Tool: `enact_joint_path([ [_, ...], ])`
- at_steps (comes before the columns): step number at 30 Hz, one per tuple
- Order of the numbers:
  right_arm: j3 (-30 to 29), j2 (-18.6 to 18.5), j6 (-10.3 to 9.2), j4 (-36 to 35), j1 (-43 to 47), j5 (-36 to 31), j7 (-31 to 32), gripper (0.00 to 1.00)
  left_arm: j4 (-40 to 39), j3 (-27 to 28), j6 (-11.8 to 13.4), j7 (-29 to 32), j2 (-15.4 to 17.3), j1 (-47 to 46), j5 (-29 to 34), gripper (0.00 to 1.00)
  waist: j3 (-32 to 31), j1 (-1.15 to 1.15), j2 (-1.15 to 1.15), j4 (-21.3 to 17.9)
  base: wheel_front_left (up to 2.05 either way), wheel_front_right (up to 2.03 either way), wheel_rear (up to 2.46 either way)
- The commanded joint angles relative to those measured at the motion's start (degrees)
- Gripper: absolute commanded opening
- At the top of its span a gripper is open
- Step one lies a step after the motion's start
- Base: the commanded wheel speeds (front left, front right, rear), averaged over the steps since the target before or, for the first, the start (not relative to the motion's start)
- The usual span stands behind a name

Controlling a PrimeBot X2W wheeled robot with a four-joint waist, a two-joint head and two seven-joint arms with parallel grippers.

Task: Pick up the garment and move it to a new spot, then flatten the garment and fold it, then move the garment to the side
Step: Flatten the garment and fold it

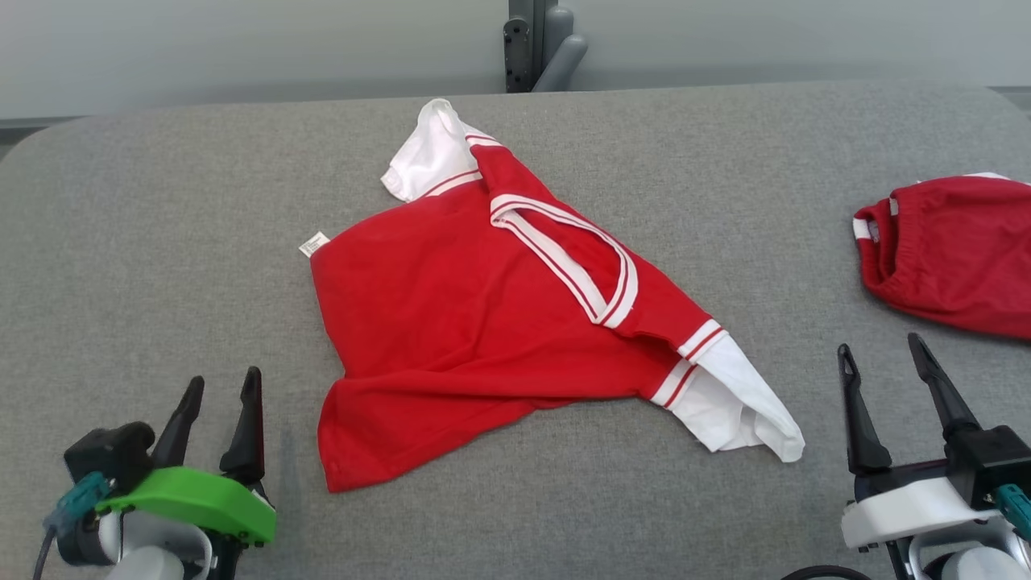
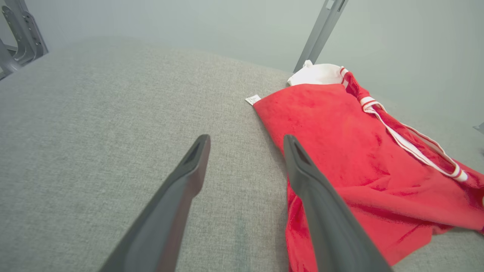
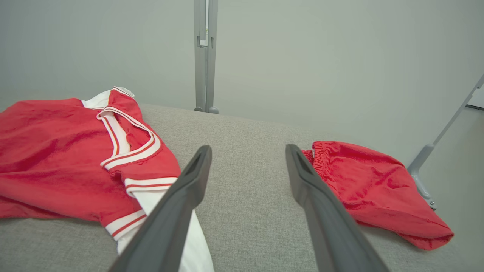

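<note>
In the head view the red garment (image 1: pixel 475 322) lies spread but rumpled at the middle of the grey padded table (image 1: pixel 161 242); it is a jersey with white-and-red trim. Its V neckline (image 1: pixel 556 262) points toward 4 o'clock. 1 white sleeve (image 1: pixel 431 153) sticks out at 11 o'clock and the other white sleeve (image 1: pixel 741 403) at 4 o'clock, while a hem corner reaches toward 7 o'clock. A small white label (image 1: pixel 314 243) pokes out of the garment's edge at 10 o'clock. The left gripper (image 1: pixel 225 377) sits at 7 o'clock of the view, just beside the garment's hem side. It is released, its 2 dark fingers standing apart with nothing between them. In the left wrist view bare table shows in the gap, and the finger on the 3 o'clock side overlaps the red cloth's edge; whether it touches cannot be told. The right gripper (image 1: pixel 879 344) sits at 5 o'clock, likewise released and empty, near the lower white sleeve. A second red piece (image 1: pixel 950 250) with an elastic band lies at 3 o'clock, well apart from the garment. A grey post (image 1: pixel 536 40) rises at 12 o'clock beyond the table's far edge.
</note>
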Motion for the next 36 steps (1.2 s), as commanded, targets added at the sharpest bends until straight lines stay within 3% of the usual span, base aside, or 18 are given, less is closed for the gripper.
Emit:
enact_joint_path([
  [1, -0.72, 0.27, -0.09, -0.6, 1.34, -0.42, -0.39, 1.0, -2.9, 1.92, 1.22, -0.13, -0.95, 3.68, 2.22, 1.0, -1.84, 0.0, 0.0, 0.38, 0.0, 0.0, 0.0],
  [5, -2.72, 0.64, -0.09, -1.08, 4.22, -0.98, -0.38, 1.0, -13.94, 8.28, 3.35, -0.1, -3.82, 13.31, 9.46, 1.0, -4.08, 0.0, 0.0, 1.16, 0.0, 0.0, 0.0],
  [8, -4.74, 1.17, -0.09, -1.11, 6.23, -1.13, -0.38, 1.0, -18.63, 11.13, 3.14, -0.1, -6.25, 19.05, 15.57, 1.0, -5.24, 0.0, 0.0, 2.16, 0.0, 0.0, 0.0],
  [17, -7.83, 2.46, -0.09, 2.77, 8.87, -2.36, -0.39, 1.0, -21.15, 19.08, -4.25, -0.11, -13.59, 26.91, 27.0, 1.0, -7.36, 0.0, 0.0, 3.56, 0.0, 0.0, 0.0],
  [24, -8.38, 2.74, -0.09, 4.77, 9.23, -3.07, -0.39, 1.0, -19.42, 23.33, -7.24, -0.11, -16.47, 28.42, 30.26, 1.0, -8.4, 0.0, 0.0, 3.59, 0.0, 0.0, 0.0],
  [33, -7.4, 2.9, -0.09, 4.82, 8.44, -2.1, -0.39, 1.0, -18.56, 23.73, -7.83, -0.12, -17.51, 27.65, 30.78, 1.0, -8.59, 0.0, 0.0, 2.89, 0.0, 0.0, 0.0],
  [36, -4.18, 2.39, -0.09, 5.3, 6.58, -1.33, -0.39, 1.0, -17.18, 21.62, -7.85, -0.11, -17.11, 26.89, 29.34, 1.0, -7.67, 0.0, 0.0, 2.3, 0.0, 0.0, 0.0],
])
